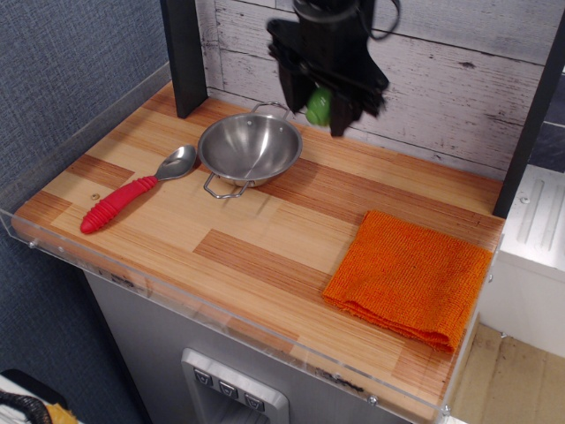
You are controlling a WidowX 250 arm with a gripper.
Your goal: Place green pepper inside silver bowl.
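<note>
The green pepper shows as a small green lump held between the black fingers of my gripper, which is shut on it. The gripper hangs high above the table, just right of and above the silver bowl. The bowl is round and shiny with two wire loop handles, and it stands empty at the back left of the wooden table. The pepper's yellow end is hidden by the fingers.
A silver spoon with a red ribbed handle lies left of the bowl. An orange folded cloth lies at the front right. A dark post stands behind the bowl. A clear plastic rim edges the table.
</note>
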